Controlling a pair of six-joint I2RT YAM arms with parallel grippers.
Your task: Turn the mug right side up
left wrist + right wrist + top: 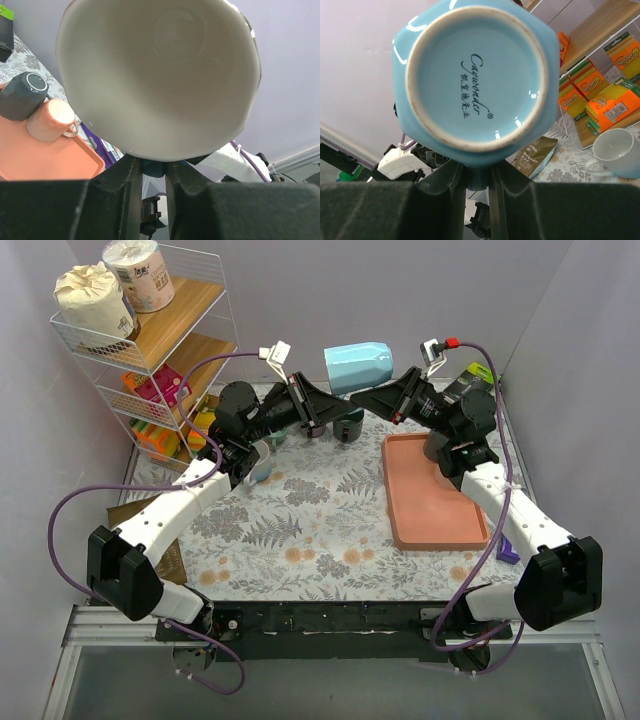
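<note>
The light blue mug point(358, 365) hangs in the air over the back of the table, lying on its side with its handle pointing down. My left gripper point(322, 410) and my right gripper point(362, 400) meet under it from either side. In the left wrist view the mug's white inside point(160, 75) faces the camera, and the left gripper point(154, 167) is shut on the blue handle. In the right wrist view the mug's printed base point(475, 75) faces the camera, and the right gripper point(477, 180) is shut on the same handle.
A salmon tray point(430, 490) lies at the right. A dark cup point(348, 425) stands below the mug, with a pink cup point(50, 120) beside it. A white cup point(615, 150) and a brown bag point(535, 152) sit at the left, near the wire shelf point(150, 340).
</note>
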